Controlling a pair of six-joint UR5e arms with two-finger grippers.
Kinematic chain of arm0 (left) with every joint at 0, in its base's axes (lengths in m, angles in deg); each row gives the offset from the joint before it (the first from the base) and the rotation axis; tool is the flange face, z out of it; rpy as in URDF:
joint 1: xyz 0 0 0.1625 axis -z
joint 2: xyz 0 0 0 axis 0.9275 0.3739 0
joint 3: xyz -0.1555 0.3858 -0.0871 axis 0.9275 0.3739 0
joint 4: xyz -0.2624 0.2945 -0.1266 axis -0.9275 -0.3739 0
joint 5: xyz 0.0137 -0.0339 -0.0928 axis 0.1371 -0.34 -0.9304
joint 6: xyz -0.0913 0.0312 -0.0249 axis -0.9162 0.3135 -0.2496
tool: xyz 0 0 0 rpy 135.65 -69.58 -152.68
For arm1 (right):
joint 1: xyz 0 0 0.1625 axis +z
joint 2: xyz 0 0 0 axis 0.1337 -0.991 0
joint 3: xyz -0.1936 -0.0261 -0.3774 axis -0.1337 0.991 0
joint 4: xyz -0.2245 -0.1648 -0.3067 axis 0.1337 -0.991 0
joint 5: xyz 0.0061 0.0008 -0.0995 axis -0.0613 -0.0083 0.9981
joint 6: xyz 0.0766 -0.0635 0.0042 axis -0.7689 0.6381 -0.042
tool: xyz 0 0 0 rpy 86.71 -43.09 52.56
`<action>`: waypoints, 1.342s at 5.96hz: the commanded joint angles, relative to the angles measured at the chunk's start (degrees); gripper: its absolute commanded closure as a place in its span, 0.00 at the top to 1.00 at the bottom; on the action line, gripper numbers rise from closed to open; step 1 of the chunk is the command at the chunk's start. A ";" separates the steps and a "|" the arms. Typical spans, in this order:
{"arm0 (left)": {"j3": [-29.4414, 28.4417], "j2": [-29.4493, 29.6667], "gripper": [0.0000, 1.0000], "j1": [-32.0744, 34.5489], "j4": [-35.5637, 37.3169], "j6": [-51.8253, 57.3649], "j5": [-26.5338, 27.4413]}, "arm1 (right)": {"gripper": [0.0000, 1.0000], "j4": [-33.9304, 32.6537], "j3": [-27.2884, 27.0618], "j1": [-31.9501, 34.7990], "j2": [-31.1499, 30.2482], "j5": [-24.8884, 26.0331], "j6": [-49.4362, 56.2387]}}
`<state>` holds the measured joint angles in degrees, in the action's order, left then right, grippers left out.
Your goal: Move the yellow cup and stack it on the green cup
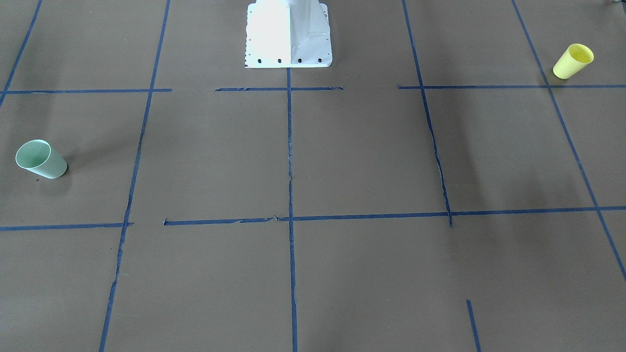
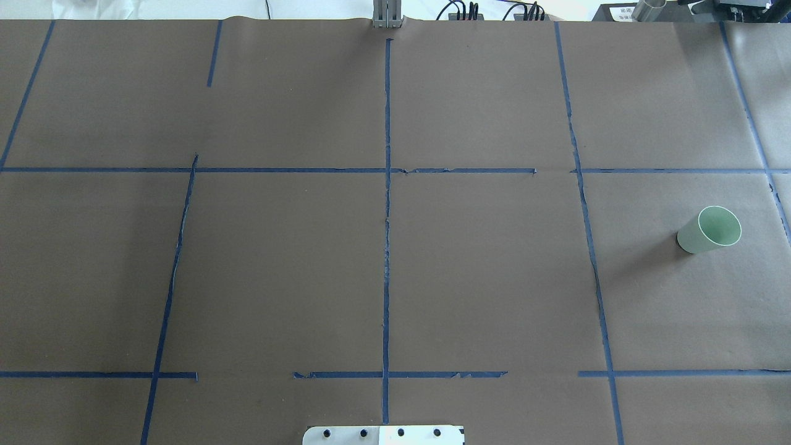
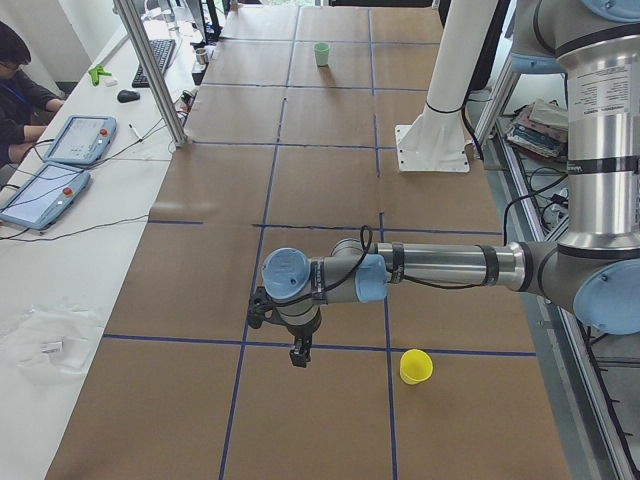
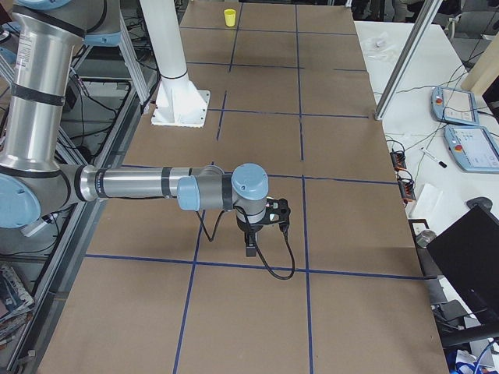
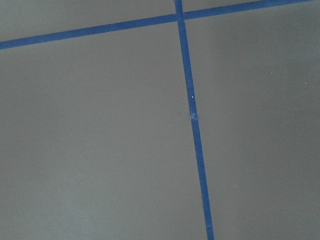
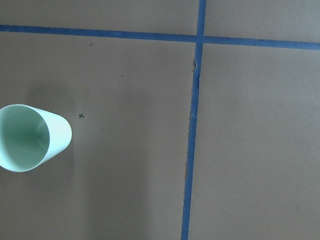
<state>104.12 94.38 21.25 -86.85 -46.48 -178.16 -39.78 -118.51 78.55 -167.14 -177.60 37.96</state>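
Observation:
The yellow cup [image 1: 573,60] stands upright on the brown table, on my left side; it also shows in the exterior left view [image 3: 416,366] and far off in the exterior right view [image 4: 229,17]. The overhead view does not show it. The green cup [image 1: 41,160] stands upright on my right side, also in the overhead view [image 2: 709,230] and the right wrist view [image 6: 30,137]. My left gripper [image 3: 298,355] hangs above the table, left of the yellow cup in that view. My right gripper [image 4: 251,248] hangs over the table. I cannot tell whether either is open.
The robot's white base plate [image 1: 288,34] sits at the middle of the table's edge. Blue tape lines [image 2: 387,204] grid the brown paper. An operator [image 3: 20,90] sits at a side bench with teach pendants [image 3: 75,140]. A metal post [image 3: 155,70] stands at the table edge.

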 commanded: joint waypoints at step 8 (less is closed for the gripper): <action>15.54 1.74 1.00 -0.61 -8.33 -12.21 2.26 | 1.00 -0.05 -1.32 -0.01 -0.09 -0.17 -0.15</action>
<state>116.85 97.08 21.11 -91.18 -52.08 -177.60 -39.77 -119.86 78.54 -167.20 -177.75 37.80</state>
